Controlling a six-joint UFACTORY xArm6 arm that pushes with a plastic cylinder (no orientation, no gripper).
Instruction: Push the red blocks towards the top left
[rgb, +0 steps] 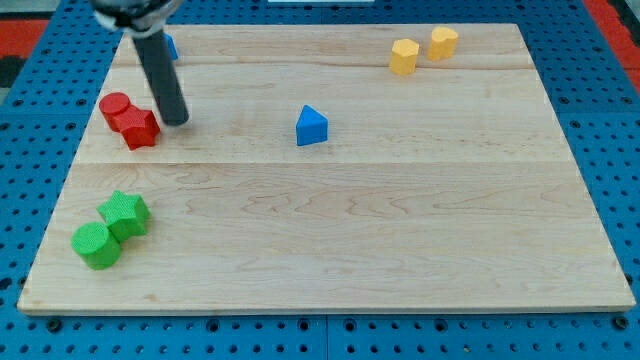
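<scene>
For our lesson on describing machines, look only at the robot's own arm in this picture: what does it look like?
Only a little of the arm shows. It ends in a straight, smooth, dark grey rod with a round cross-section, slightly glossy, running down to my tip, just right of the red blocks. At the view's top it joins a wider light grey mount, cut off by the frame. No cables or markings are visible.

Bare board rightward of my tip; red blocks touching leftward.

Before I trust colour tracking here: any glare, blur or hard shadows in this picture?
Camera view: light is even, no glare on the wooden board; blocks cast only soft, short shadows; the red blocks and my tip look sharp; the rod's top, at the view's upper edge, is slightly blurred.
</scene>
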